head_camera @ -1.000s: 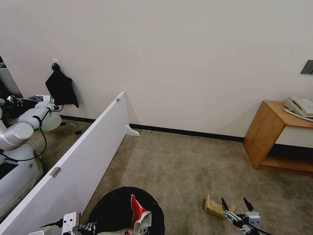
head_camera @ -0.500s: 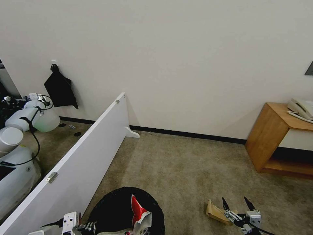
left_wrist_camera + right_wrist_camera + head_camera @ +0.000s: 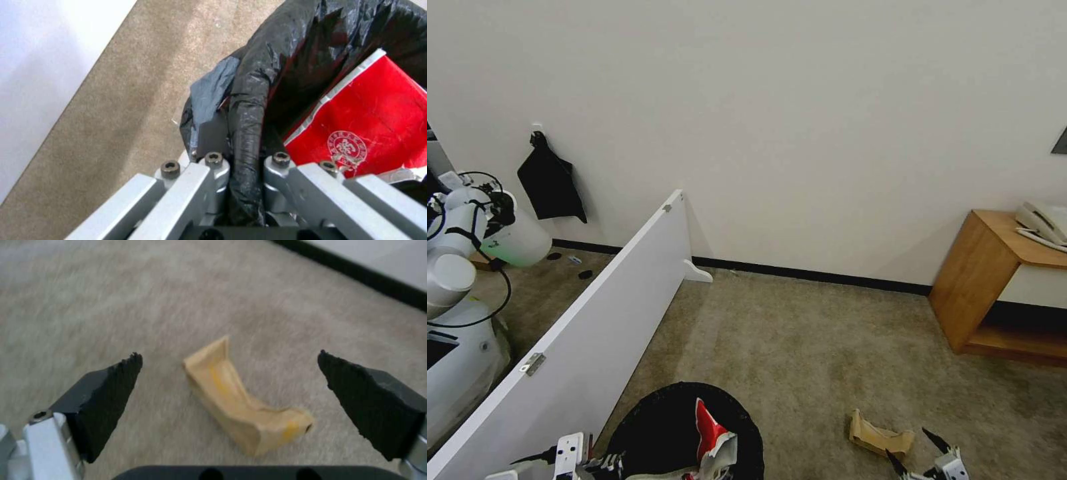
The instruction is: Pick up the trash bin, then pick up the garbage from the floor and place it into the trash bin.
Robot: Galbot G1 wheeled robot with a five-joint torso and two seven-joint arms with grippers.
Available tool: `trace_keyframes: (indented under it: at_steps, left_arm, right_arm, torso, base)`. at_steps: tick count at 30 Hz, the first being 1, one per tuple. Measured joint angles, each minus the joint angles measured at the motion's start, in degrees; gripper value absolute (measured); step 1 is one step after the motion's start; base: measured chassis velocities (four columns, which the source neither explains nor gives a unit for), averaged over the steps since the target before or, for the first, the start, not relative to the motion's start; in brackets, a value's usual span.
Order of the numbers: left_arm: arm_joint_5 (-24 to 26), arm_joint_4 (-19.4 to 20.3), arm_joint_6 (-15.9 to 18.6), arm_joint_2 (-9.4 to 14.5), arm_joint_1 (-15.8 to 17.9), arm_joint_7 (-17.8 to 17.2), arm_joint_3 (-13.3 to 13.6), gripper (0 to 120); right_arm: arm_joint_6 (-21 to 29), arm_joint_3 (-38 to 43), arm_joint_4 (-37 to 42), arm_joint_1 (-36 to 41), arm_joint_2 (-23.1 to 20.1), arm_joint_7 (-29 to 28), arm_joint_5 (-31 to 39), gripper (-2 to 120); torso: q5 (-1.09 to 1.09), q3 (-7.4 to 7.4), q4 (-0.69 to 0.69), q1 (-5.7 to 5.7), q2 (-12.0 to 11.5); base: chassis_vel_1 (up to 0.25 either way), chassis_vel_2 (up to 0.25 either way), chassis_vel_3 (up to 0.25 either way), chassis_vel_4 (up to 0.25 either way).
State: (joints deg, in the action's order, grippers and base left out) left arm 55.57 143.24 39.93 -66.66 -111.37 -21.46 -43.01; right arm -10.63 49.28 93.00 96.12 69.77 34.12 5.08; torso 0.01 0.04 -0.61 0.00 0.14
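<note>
Half done, I'd say: left tool [image 3: 245, 166] is clamped on the bin [image 3: 654, 413] rim, red wrapper [image 3: 707, 427] already inside. Right tool [image 3: 231, 403] hangs wide open over the cardboard [image 3: 242, 403] on the carpet [image 3: 800, 333], nothing gripped yet.

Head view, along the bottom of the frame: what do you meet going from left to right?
Left gripper shut on the bin's rim → trash bin with black liner → red wrapper inside it → folded brown cardboard on the carpet → right gripper, open.

Silver alu grippers [image 3: 229, 373], black serrated tips, hex screws
</note>
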Motion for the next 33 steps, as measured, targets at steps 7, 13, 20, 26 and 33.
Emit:
trace_keyframes:
  at_steps: [7, 13, 20, 26, 33]
  left_arm:
    - [-0.10, 0.00, -0.02, -0.05, -0.23, 0.02, -0.08, 3]
    - [-0.23, 0.00, -0.03, -0.15, -0.39, 0.03, -0.10, 3]
    - [-0.43, 0.00, -0.03, -0.26, -0.48, 0.04, -0.14, 3]
    - [-0.86, 0.00, -0.03, -0.79, -0.51, 0.04, -0.13, 3]
    - [-1.16, 0.00, -0.05, -1.26, -0.76, 0.03, -0.39, 3]
  right_arm:
    - [0.20, -0.71, -2.97, -1.93, -1.54, 1.58, -3.12, 100]
    - [0.41, -0.06, -5.54, -4.68, -2.29, 1.32, -7.32, 100]
    - [0.67, -0.35, -9.35, -7.77, -4.33, 1.01, -8.65, 100]
    - [0.47, -2.73, -14.78, -12.43, -4.41, 1.09, -10.39, 100]
    - [0.05, -5.66, -20.39, -17.60, -3.36, 1.19, -12.43, 100]
  torso:
    - [0.00, 0.00, 0.00, 0.00, 0.00]
    - [0.00, 0.00, 0.00, 0.00, 0.00]
    - [-0.01, 0.00, 0.00, 0.00, 0.00]
    - [0.00, 0.00, 0.00, 0.00, 0.00]
    - [0.00, 0.00, 0.01, 0.00, 0.00]
  base:
    - [0.000, 0.000, 0.000, 0.000]
    - [0.000, 0.000, 0.000, 0.000]
    - [0.000, 0.000, 0.000, 0.000]
    - [0.000, 0.000, 0.000, 0.000]
    - [0.000, 0.000, 0.000, 0.000]
